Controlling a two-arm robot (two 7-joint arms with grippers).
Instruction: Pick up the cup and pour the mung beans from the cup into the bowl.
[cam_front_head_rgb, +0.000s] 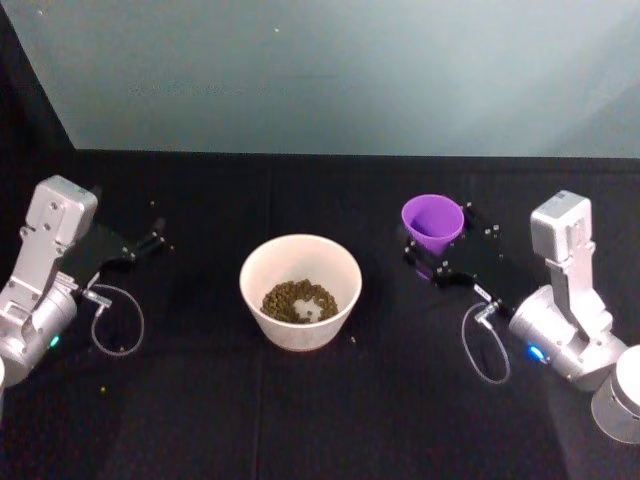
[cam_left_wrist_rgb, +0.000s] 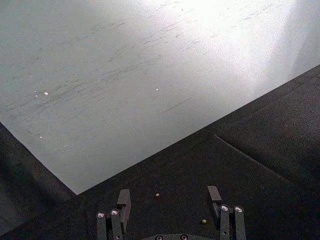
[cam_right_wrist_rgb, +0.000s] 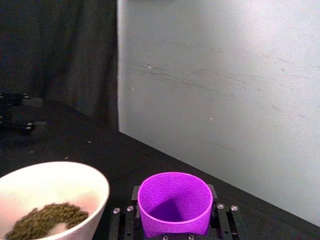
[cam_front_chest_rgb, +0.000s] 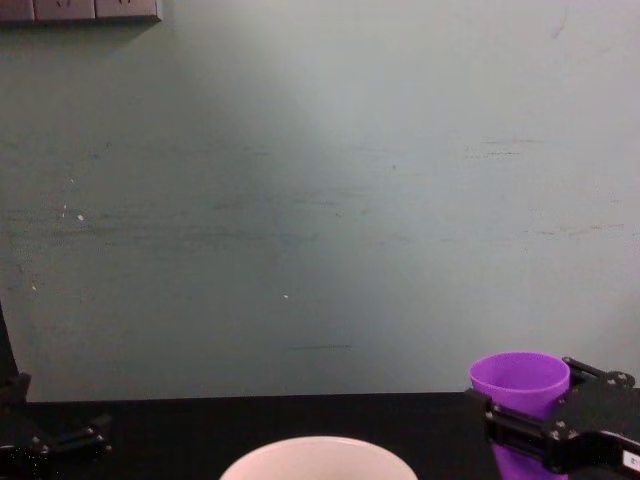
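The purple cup (cam_front_head_rgb: 432, 222) stands upright to the right of the bowl (cam_front_head_rgb: 300, 335), and my right gripper (cam_front_head_rgb: 436, 246) is shut on its lower wall. In the right wrist view the cup (cam_right_wrist_rgb: 174, 205) sits between the two fingers (cam_right_wrist_rgb: 134, 196) and its inside looks empty. The white bowl (cam_right_wrist_rgb: 95, 190) holds a heap of mung beans (cam_front_head_rgb: 298, 300) at its bottom. From the chest, the cup (cam_front_chest_rgb: 518, 378) rises above the black gripper (cam_front_chest_rgb: 520, 425), with the bowl's rim (cam_front_chest_rgb: 320, 450) at the lower middle. My left gripper (cam_front_head_rgb: 150, 240) is parked open at the far left.
The black table meets a pale wall (cam_front_head_rgb: 330, 80) at the back. A few stray beans (cam_left_wrist_rgb: 157, 194) lie on the cloth near the left gripper (cam_left_wrist_rgb: 169, 200), and one (cam_front_head_rgb: 351, 340) lies beside the bowl. Loose cables loop by both wrists.
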